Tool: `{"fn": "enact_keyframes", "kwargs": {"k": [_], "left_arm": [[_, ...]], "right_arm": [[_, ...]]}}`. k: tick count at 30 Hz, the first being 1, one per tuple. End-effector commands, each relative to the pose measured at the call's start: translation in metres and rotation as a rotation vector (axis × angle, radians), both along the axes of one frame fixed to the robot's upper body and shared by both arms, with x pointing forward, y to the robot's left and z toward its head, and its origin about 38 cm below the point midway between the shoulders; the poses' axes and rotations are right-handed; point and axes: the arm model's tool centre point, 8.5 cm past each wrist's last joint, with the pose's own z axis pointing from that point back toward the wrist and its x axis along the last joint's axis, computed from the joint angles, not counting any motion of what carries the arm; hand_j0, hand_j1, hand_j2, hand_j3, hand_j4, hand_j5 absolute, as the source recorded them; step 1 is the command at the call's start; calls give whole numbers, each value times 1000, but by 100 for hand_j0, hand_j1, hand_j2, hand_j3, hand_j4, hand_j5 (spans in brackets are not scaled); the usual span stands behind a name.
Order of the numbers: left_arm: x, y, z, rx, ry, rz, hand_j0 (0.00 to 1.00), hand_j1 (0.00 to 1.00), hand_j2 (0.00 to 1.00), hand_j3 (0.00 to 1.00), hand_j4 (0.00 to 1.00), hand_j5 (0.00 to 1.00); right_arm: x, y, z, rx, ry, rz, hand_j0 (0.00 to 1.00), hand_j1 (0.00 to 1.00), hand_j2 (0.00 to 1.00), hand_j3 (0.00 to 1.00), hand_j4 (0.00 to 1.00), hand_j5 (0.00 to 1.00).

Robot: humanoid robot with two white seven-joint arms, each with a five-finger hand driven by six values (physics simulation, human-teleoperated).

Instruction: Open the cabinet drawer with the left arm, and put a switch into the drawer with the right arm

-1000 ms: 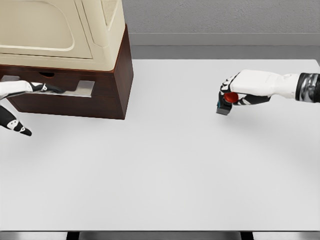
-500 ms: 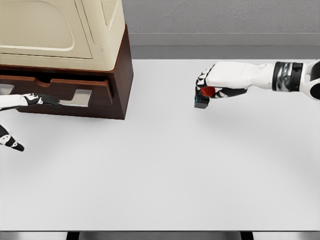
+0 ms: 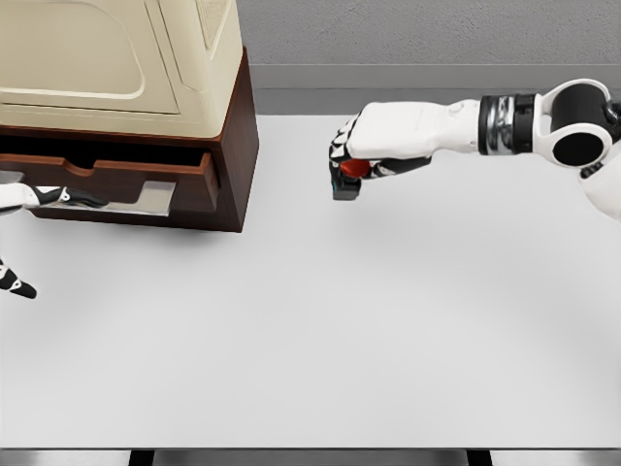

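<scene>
The cabinet (image 3: 209,58) has a cream upper body on a dark brown base and stands at the table's back left. Its drawer (image 3: 116,175) is pulled partway out, with a dark gap showing above its front. My left hand (image 3: 68,197) reaches in from the left edge. Its fingers hook the drawer's silver handle (image 3: 146,196), and the thumb hangs lower, apart from them. My right hand (image 3: 351,160) is held above the table right of the cabinet, shut on the switch (image 3: 347,184), a small dark block with a red button. The hand covers the switch's top.
The white table (image 3: 320,330) runs from the cabinet to the right edge, with its front edge near the bottom of the view. A grey wall (image 3: 417,39) stands behind the table. The right forearm (image 3: 543,121) comes in from the upper right.
The drawer has slid further out as my left hand drew back toward the left edge. My right hand has carried the switch leftward toward the cabinet.
</scene>
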Motion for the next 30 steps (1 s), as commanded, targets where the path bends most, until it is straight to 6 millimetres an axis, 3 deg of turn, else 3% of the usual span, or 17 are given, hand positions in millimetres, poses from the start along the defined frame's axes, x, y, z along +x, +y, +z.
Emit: {"fn": "enact_keyframes", "kwargs": {"k": [1, 8, 16, 20, 30], "left_arm": [[-3, 4, 3, -3, 3, 15, 100, 100, 100, 100, 100, 100], [-10, 14, 0, -21, 39, 53, 100, 100, 100, 100, 100, 100], [-17, 19, 0, -19, 57, 71, 100, 100, 100, 100, 100, 100], [-20, 24, 4, -21, 58, 87, 100, 100, 100, 100, 100, 100], [-26, 31, 0, -10, 81, 107, 100, 100, 100, 100, 100, 100]], "right_arm": [[-3, 12, -6, -3, 17, 26, 45, 45, 45, 45, 45, 45], [-5, 45, 4, -10, -5, 99, 45, 45, 45, 45, 45, 45], [-8, 60, 10, -14, -18, 134, 45, 45, 45, 45, 45, 45], [-10, 75, 18, -17, -33, 168, 45, 45, 45, 45, 45, 45], [-19, 86, 45, 34, -43, 223, 45, 45, 45, 45, 45, 45]]}}
